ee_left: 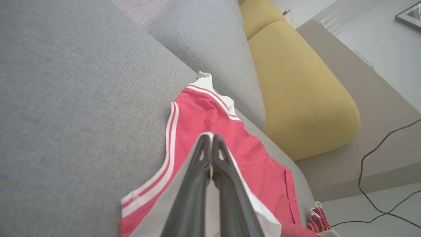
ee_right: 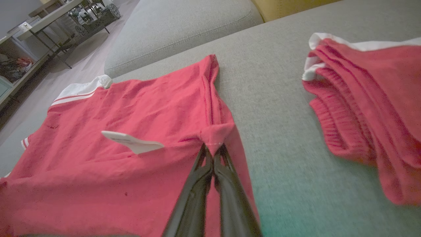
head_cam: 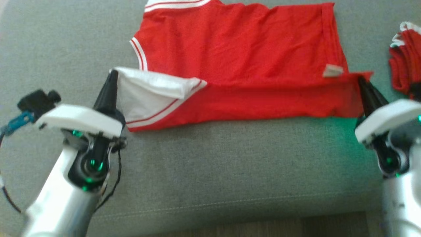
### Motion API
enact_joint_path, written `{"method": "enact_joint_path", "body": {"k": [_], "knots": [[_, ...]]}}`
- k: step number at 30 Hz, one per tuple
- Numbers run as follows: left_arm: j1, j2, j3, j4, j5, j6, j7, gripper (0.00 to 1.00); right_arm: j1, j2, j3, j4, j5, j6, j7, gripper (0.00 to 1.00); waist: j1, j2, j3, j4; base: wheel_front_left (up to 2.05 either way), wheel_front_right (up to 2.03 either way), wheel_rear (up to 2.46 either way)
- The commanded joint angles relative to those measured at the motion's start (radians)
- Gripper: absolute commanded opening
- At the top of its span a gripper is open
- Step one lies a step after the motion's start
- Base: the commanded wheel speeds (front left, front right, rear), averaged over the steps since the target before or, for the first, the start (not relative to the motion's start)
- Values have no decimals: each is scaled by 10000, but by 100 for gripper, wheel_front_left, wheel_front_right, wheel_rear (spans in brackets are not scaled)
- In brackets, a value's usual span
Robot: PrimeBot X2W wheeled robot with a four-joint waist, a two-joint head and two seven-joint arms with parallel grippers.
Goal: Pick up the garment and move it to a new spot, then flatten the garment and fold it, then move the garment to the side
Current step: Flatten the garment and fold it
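Red garment (head_cam: 236, 56) pinched at two corners.
Its white-trimmed corner is clamped by the left hand (head_cam: 111, 75), its hem corner by the right hand (head_cam: 361, 81), toward the sofa seat's (head_cam: 230, 164) front edge.

No writing, brand, number or sign can be read anywhere. A small white tag (head_cam: 333, 70) stands up from the red garment (head_cam: 236, 59) near its right edge. Its face looks blank in the head view and is too blurred in the right wrist view to tell any print. The corner of a framed picture (ee_left: 410, 14) shows no legible lettering.
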State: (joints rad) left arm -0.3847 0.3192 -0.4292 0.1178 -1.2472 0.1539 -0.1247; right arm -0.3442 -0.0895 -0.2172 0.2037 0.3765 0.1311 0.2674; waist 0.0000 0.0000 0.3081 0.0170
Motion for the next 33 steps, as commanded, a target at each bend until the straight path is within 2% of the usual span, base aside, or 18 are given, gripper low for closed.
{"method": "enact_joint_path", "body": {"k": [1,5,6,7,8,9,13,15,19,22,26,33], "knots": [[-486,167,374,11,105,-136,-60,0,-469,-183,243,-106,-8,-4,-168,0,0,0,183,-83,0,0,0],[-1325,26,162,1361,363,-618,-92,0,-1358,-354,548,1115,15,-4,-545,0,0,0,469,-158,0,0,0],[-1470,-18,157,1642,390,-757,-157,0,-1521,-371,639,1365,32,-4,-656,13,0,0,515,-181,0,0,0],[-1594,-56,151,1902,432,-912,-255,0,-1680,-374,754,1576,91,-4,-822,49,0,0,548,-209,0,0,0],[-1690,-99,148,2142,459,-1060,-350,46,-1811,-388,783,1784,122,-4,-1044,100,0,0,566,-229,0,0,0],[-1774,-144,147,2331,492,-1239,-473,100,-1921,-416,806,1980,122,-4,-1280,100,0,0,574,-243,0,0,0],[-1829,-285,196,2667,671,-1947,-947,100,-2032,-497,931,2429,338,-4,-2198,100,0,0,461,-261,0,0,0],[-1631,-257,251,2635,935,-2063,-1141,100,-1888,-518,969,2357,500,-4,-2592,100,0,0,340,-283,0,0,0],[-751,-89,367,2384,1839,-1753,-1327,100,-1322,-417,990,1820,858,-4,-3094,100,0,0,99,-353,0,0,0],[131,-200,442,2195,2067,-1526,-1352,100,-782,-271,1121,1346,1078,-4,-3084,100,0,0,-49,-394,0,0,0],[844,-340,231,2261,1933,-1510,-1176,100,-142,-169,1241,807,1206,-4,-2723,100,0,0,-189,-365,0,0,0],[843,-420,-83,2940,1975,-1536,-852,100,256,66,1291,240,1074,-4,-2172,100,0,0,-220,-435,0,0,0]]}}
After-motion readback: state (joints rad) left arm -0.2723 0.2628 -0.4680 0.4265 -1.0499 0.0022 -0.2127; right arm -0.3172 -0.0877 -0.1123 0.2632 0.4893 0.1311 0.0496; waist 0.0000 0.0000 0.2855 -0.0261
